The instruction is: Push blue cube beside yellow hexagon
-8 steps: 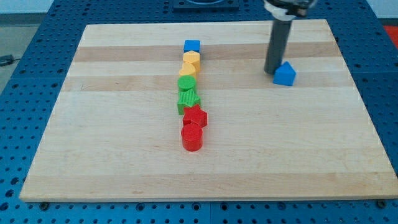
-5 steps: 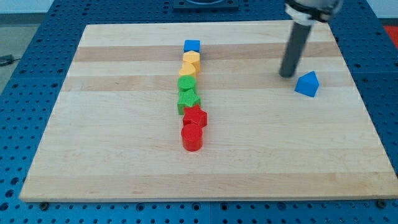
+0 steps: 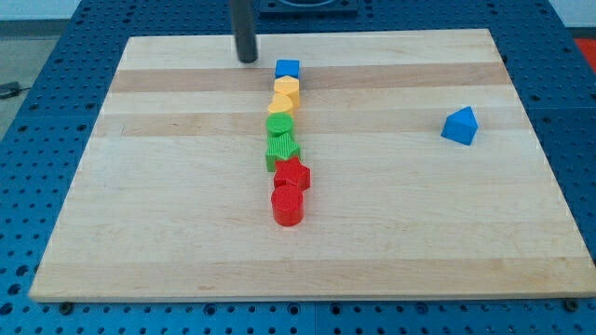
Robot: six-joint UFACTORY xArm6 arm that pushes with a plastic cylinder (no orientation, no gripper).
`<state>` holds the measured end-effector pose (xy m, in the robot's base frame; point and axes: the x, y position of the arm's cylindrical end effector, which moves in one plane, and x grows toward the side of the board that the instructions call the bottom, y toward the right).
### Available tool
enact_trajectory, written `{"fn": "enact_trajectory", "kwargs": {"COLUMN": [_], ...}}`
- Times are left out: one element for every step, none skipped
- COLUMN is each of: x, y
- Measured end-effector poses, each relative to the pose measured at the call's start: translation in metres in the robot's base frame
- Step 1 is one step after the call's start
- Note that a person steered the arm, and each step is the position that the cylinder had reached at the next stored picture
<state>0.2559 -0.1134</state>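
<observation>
In the camera view, my tip [image 3: 247,60] stands near the blue cube [image 3: 287,69], to its left; there are no jaws. The cube heads the column, touching the yellow hexagon [image 3: 286,88]. Light, rigid, likely slippery on the desk [image 3: 168,205]; push a flat face squarely.

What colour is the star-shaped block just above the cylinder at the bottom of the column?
Red: the star is red, like the cylinder below it, clear in the camera view.
</observation>
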Motion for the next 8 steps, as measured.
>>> {"fn": "enact_trajectory", "kwargs": {"x": [0.03,0.03,0.03,0.05,0.072,0.087,0.091,0.102], "y": [0.021,0.072,0.104,0.109,0.111,0.127,0.159,0.196]}}
